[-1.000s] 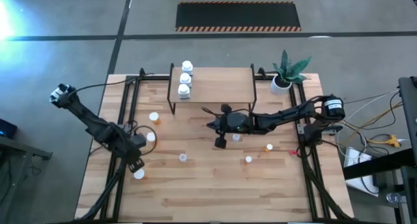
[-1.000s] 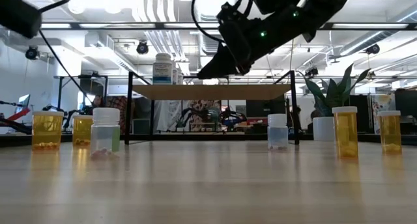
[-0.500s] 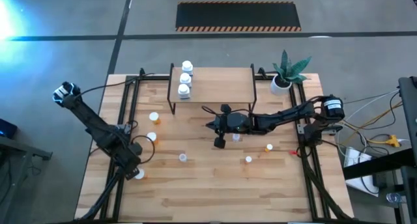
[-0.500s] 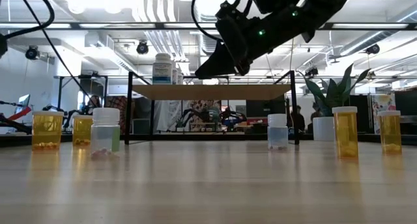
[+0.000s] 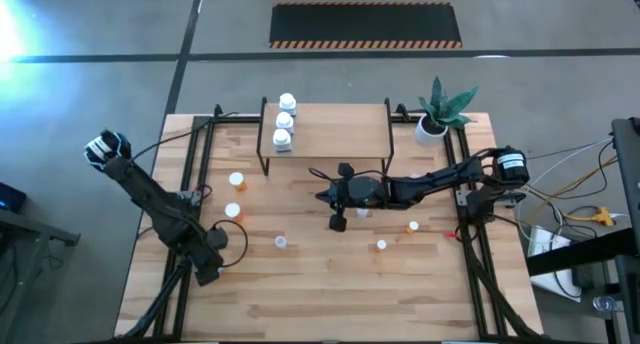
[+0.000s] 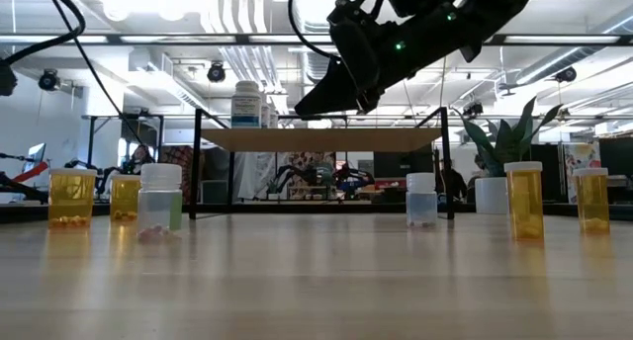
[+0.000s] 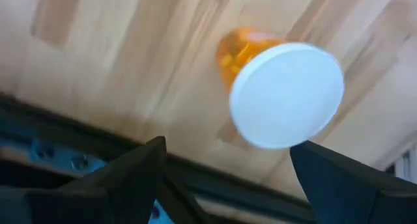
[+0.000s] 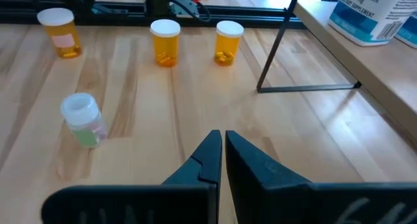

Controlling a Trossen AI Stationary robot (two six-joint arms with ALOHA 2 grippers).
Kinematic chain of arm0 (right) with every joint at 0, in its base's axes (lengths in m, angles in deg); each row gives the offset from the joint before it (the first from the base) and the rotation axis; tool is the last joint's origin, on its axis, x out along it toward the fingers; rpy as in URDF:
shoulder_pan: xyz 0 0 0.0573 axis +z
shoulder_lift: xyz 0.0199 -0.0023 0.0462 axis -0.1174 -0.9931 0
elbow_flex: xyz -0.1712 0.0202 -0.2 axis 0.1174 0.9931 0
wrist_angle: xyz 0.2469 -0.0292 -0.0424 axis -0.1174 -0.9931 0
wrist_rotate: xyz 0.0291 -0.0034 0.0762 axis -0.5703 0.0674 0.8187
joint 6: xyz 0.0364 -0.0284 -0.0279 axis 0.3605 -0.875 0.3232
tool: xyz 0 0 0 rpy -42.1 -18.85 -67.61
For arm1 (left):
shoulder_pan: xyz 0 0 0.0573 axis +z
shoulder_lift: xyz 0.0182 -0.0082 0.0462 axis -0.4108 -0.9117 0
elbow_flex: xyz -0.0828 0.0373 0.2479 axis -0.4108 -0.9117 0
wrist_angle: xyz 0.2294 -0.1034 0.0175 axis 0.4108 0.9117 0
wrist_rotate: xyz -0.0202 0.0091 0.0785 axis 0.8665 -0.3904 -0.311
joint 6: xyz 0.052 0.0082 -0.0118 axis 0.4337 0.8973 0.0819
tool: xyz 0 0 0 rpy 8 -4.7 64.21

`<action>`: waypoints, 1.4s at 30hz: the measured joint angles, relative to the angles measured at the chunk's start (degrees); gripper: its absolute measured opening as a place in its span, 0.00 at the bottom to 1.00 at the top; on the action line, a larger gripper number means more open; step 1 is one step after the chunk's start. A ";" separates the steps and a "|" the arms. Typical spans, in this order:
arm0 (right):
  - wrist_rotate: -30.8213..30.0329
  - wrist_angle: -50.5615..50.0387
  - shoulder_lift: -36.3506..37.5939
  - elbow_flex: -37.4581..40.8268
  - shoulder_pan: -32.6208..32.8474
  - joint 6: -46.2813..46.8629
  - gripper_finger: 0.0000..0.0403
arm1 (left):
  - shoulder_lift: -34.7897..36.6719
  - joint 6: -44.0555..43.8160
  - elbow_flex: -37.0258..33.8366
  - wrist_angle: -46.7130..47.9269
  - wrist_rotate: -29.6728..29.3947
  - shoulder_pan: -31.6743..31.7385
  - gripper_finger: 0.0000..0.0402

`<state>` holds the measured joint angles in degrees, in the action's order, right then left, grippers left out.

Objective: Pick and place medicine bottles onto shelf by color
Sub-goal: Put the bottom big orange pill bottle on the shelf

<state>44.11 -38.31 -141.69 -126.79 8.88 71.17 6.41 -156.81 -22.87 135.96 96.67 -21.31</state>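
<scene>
My left gripper (image 7: 228, 146) hangs open near the table's near left corner (image 5: 207, 271), above an upright orange medicine bottle (image 7: 238, 49) with a white cap (image 7: 287, 94). Its fingers are not yet on either side of the cap, apart from it. My right gripper (image 5: 338, 221) is shut and empty, raised above the table in front of the shelf (image 5: 330, 134). Three white bottles (image 5: 285, 120) stand in a row at the shelf's left end. More orange bottles (image 5: 237, 181) (image 5: 412, 226) and small clear ones (image 5: 281, 242) (image 5: 381, 245) stand on the table.
A white pot with a green plant (image 5: 440, 109) stands at the far right, beside the shelf. Black frame rails (image 5: 190, 174) run along both sides of the table. The shelf's middle and right part is bare board. Cables lie off the table's right edge.
My left gripper has moved toward the table's near edge and now stands over the orange bottle at the near left, hiding it in the high view. My right gripper has kept still.
</scene>
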 joint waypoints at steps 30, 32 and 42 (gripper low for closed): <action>-0.58 -1.86 0.70 0.09 0.15 -1.17 0.03 | -6.62 10.30 1.17 -1.73 -18.02 0.17 0.55; -0.88 -3.49 1.92 0.09 0.37 -1.29 0.03 | -6.73 10.30 2.27 -1.82 -18.01 0.38 0.47; -7.82 -21.46 12.09 0.13 2.27 1.55 0.03 | -8.18 22.65 17.66 0.35 -22.41 9.00 0.44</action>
<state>36.30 -59.77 -129.60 -126.65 11.15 72.71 -1.77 -134.16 -5.21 136.31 74.26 -12.31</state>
